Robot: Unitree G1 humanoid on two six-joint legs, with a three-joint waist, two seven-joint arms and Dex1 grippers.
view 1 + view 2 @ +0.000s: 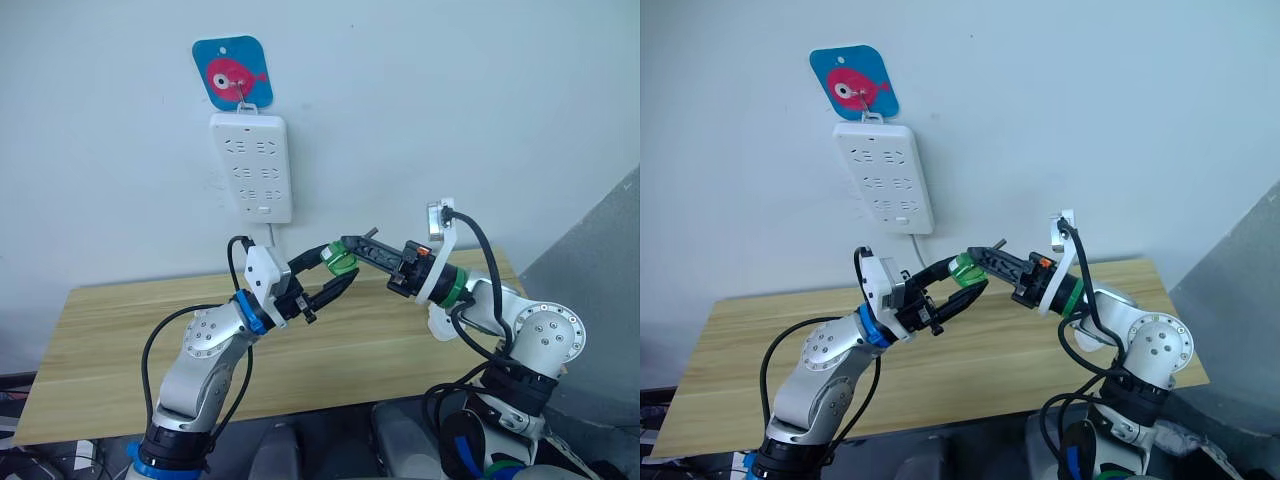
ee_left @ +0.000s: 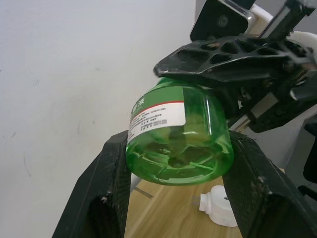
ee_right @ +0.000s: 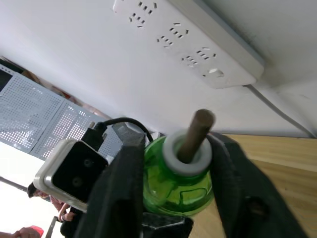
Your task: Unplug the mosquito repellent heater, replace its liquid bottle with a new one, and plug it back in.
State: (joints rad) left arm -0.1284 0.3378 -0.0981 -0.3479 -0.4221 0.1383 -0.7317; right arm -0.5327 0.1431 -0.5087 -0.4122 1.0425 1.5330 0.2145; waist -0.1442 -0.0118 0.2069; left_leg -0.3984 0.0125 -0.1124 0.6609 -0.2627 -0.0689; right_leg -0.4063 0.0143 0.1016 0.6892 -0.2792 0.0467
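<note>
While both arms meet in mid-air above the wooden table [image 1: 120, 330], the green liquid bottle [image 1: 341, 264] sits between the two grippers, well below the white power strip [image 1: 251, 167] hanging on the wall from a blue fish hook [image 1: 233, 72]; the left gripper [image 1: 330, 281] has its two black fingers spread on either side of the bottle's wide base, seemingly touching its sides, and the right gripper [image 1: 352, 250] has its fingers closed in on the bottle's upper part near the neck, so each hand appears to have a share of it; this looks like a handover, or one hand steadying while the other takes the weight, though I cannot tell which gripper carries the load. In the right wrist view the bottle's white collar and brown wick [image 3: 195, 130] point back toward that arm; its long axis therefore runs roughly level, base toward the left arm and wick toward the right arm. The mosquito repellent heater [image 2: 218, 205] lies on the table well to the right of the bottle, unplugged and apart from it, prongs visible; no socket on the strip is occupied.
</note>
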